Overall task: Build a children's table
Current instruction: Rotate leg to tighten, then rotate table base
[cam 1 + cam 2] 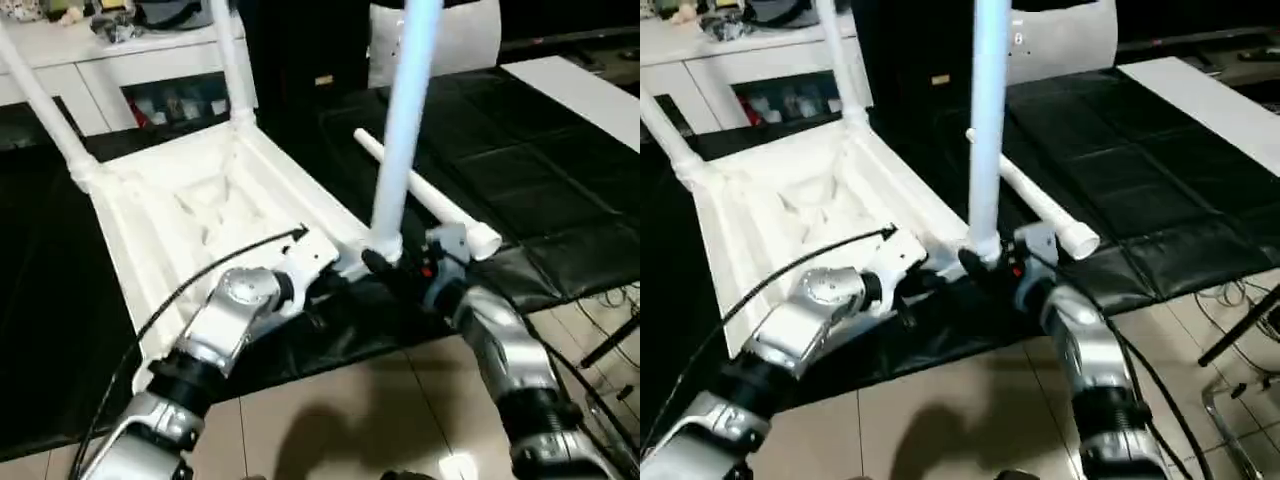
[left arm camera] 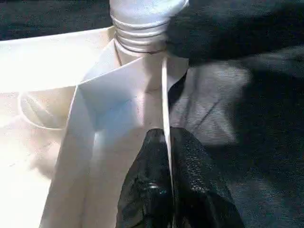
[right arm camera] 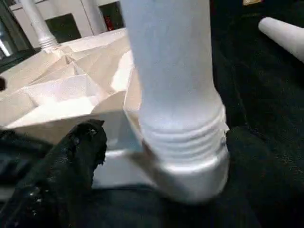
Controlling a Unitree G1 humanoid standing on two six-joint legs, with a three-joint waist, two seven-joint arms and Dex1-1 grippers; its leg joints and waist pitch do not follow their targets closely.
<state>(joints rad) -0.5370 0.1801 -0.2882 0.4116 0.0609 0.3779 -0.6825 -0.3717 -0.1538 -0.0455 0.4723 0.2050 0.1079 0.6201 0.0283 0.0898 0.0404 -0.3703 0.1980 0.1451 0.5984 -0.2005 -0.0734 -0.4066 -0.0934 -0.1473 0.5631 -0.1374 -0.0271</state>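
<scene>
— A black sheet (image 1: 520, 150) covered the table where the work lay, with pale tiles (image 1: 380, 400) nearer the robot and a white cabinet (image 1: 90, 60) at the back. What was on the sheet?

— The tabletop (image 1: 190, 215) lay upside down on it, ribbed underside up. Two legs (image 1: 40, 100) already stood in the far corner sockets, a third leg (image 1: 405, 120) stood upright in the near corner on the robot's right, and a fourth leg (image 1: 430, 195) lay loose on the sheet just beyond that corner.

— And the left gripper (image 2: 168, 156)?

— It was clamped on the tabletop's near edge: in the left wrist view one black finger (image 2: 147, 190) sat inside the thin rim and the other outside, pressed against it. The threaded base of the upright leg rose from the corner socket (image 2: 142, 71) just ahead of those fingers.

— The right gripper (image 1: 400, 265)?

— It was at the base of the upright leg, right at the corner socket. In the right wrist view the leg's ribbed foot (image 3: 183, 137) sat very close in front of the camera, with a black finger (image 3: 71, 161) beside the tabletop's edge. I couldn't tell whether that gripper was closed around the leg or merely beside it.
</scene>
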